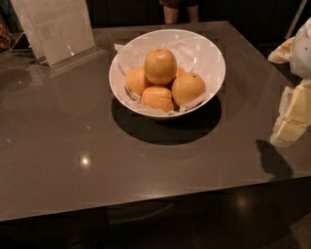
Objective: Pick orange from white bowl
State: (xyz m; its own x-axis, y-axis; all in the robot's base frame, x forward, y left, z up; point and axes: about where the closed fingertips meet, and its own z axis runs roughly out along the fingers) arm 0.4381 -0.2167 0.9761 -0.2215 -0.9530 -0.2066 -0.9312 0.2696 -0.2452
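The white bowl [211,53] stands on the dark table, back of centre, lined with crinkled white paper. The orange [160,65], a round fruit about as big as the right one, sits on top of the pile. Four other fruits lie under and around it: one at the left [135,80], one at the front [157,97], one at the right [187,88], and one partly hidden behind. My gripper [293,114], pale yellow and white, shows at the right edge of the view. It is well to the right of the bowl, above the table, and holds nothing that I can see.
A clear sign holder with a paper sheet [56,29] stands at the back left corner. A person's legs [180,12] are behind the table's far edge. The table's front edge [146,206] runs across the lower view. The gripper's shadow [273,158] falls at the right.
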